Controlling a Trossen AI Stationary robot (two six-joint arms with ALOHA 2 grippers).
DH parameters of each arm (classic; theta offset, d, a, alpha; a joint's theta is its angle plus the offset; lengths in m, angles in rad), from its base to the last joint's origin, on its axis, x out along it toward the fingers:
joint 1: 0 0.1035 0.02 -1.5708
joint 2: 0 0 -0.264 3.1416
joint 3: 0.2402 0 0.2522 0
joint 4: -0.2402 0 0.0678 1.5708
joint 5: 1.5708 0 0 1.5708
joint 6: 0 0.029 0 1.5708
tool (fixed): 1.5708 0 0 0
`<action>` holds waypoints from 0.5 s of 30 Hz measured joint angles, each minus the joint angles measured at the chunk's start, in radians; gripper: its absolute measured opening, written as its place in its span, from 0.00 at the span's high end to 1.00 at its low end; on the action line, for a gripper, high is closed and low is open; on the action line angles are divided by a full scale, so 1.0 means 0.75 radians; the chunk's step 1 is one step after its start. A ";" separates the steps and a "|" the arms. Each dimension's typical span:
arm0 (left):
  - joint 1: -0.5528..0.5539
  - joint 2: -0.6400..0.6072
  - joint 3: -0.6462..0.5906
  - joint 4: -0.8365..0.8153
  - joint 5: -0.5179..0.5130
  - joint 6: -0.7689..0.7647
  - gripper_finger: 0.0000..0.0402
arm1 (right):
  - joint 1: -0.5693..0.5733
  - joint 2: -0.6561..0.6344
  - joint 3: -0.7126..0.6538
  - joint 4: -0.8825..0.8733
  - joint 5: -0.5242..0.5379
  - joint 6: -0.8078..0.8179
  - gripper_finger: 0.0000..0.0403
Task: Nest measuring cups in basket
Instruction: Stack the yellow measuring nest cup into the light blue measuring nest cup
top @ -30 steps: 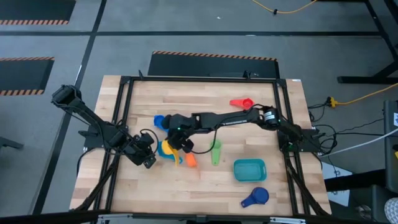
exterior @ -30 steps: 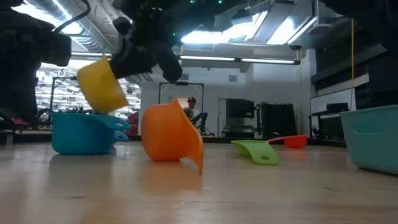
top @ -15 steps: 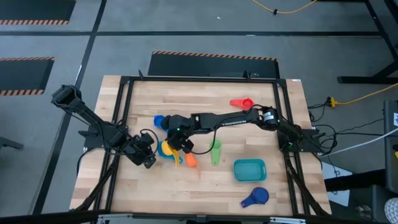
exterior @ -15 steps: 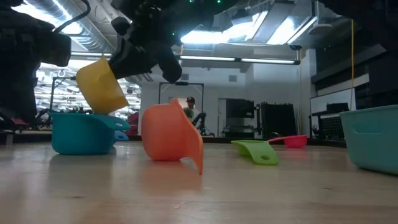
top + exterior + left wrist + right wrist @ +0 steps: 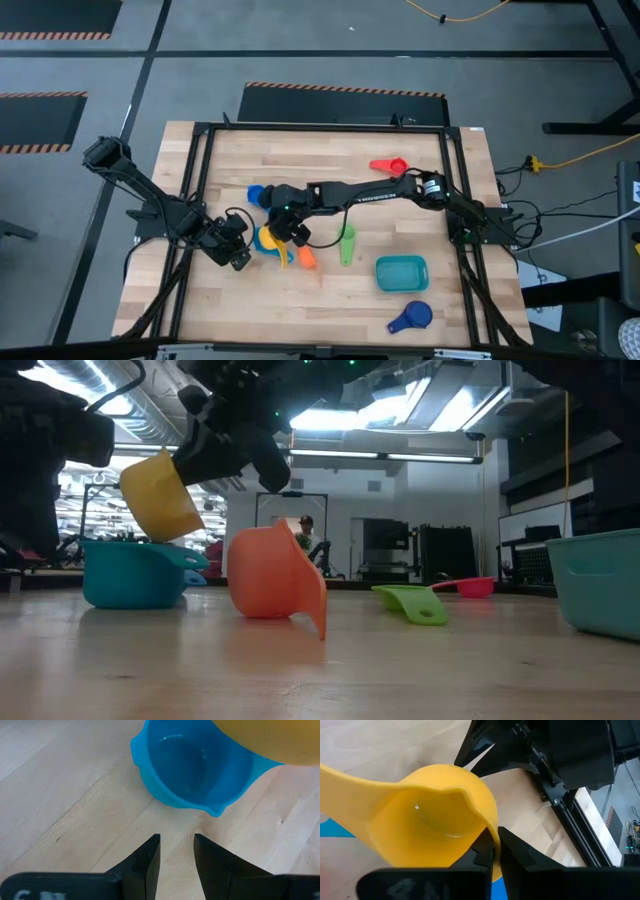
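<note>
1. I hold the yellow measuring cup [image 5: 432,817] in the right gripper [image 5: 492,851]. The fingers are pinched together on the cup's thin rim wall, one inside the bowl and one outside, and the cup hangs tilted in the air.
2. In the low view the yellow cup rides just above the light blue measuring cup [image 5: 135,572], which sits upright on the table [image 5: 330,300] at left centre. I judge the cups light, stiff plastic, smooth and likely slippery, so a rim pinch can let a cup swing or slide.
3. The left gripper [image 5: 176,851] waits just beside the light blue cup with its fingers slightly apart and empty. It touches nothing.
4. The orange measuring cup [image 5: 275,578] lies tipped on its side just right of the light blue cup, its handle down on the wood. I plan to take it by the rim wall.
5. The green measuring cup [image 5: 346,243] lies near the centre. The red measuring cup [image 5: 388,165] lies far right. One dark blue measuring cup [image 5: 411,317] lies near right, and a second dark blue piece [image 5: 256,195] shows beyond the right arm.
6. The teal basket [image 5: 401,272] stands near right, well apart from the held cup, and looks empty.
7. I judge that a handle lying flat on the wood gives the fingers little to close on, so the rim is the safer hold.
</note>
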 joint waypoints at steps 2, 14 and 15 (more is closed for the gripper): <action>0.000 0.000 0.000 0.000 0.000 0.000 0.72 | 0.000 0.000 0.000 0.000 -0.003 0.000 0.94; 0.000 0.000 0.000 0.000 0.000 0.000 0.72 | 0.000 -0.001 -0.001 0.001 -0.013 0.000 0.81; 0.000 0.000 0.000 0.000 0.000 0.000 0.72 | 0.000 -0.001 -0.001 0.007 -0.013 0.000 0.79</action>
